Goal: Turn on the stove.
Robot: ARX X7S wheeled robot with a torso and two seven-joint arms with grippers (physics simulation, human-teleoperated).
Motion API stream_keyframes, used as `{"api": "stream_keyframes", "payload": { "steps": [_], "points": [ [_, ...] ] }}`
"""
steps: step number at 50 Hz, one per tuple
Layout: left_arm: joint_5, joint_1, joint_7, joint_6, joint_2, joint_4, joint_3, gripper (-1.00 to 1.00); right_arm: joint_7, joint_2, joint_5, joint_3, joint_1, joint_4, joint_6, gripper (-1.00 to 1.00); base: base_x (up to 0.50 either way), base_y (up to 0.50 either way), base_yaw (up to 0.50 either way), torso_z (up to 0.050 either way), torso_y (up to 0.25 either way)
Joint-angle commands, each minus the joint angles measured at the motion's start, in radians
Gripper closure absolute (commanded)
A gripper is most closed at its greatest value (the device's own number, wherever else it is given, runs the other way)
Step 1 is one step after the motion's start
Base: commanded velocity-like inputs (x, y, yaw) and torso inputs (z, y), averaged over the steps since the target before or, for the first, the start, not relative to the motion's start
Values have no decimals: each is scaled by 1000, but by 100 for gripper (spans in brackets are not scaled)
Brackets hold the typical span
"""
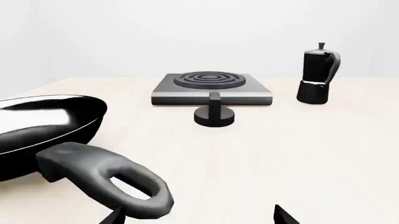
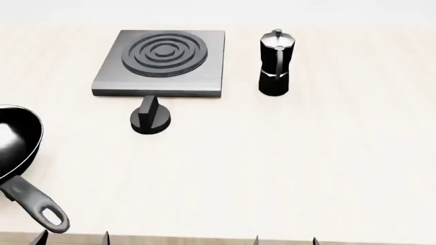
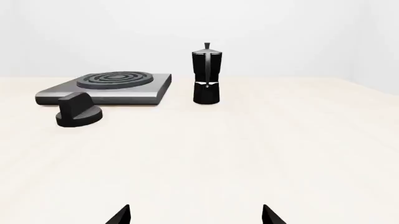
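Four things sit on the big, smooth, pale wooden table (image 2: 307,168). The biggest is the flat square grey metal stove (image 2: 109,81), far back on the table and left of the middle. It has a dark round burner (image 2: 165,52) on top, made of raised rings inside rings. Next is the shiny black round frying pan (image 2: 15,145) at the left edge, with a thick grey handle (image 2: 34,206) that has a hole at the end. Then comes the tall black moka pot (image 2: 275,64) with flat sides, standing upright just right of the stove. The smallest is the little black round knob (image 2: 150,119) with a fin on top, just in front of the stove.

The left gripper (image 2: 73,237) and right gripper (image 2: 285,240) show only dark pointy fingertips at the near table edge. Each pair is spread wide apart and holds nothing. The pan handle lies right by the left fingertips (image 1: 115,215).
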Motion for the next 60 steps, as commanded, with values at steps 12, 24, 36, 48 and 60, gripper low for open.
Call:
{"api": "stream_keyframes", "payload": {
  "steps": [12,24,36,48,60],
  "points": [
    [-36,-6,-52,8,-48,-15,61,-100,75,46,6,-69,20,24,53,-100,0,0,0,0,0],
    [-56,5,-74,-5,-68,11,85,-100,104,65,21,-91,11,9,48,-100,0,0,0,0,0],
    [-78,27,-110,-188,-93,212,89,-100,123,93,5,-127,-12,-205,236,-100,0,0,0,0,0],
    [-83,9,-136,-329,-127,395,97,-100,136,123,7,-137,8,-456,448,-100,0,0,0,0,0],
    [-120,-82,-137,-476,-145,516,97,-100,133,141,22,-131,94,-617,638,-100,0,0,0,0,0]
  ]
}}
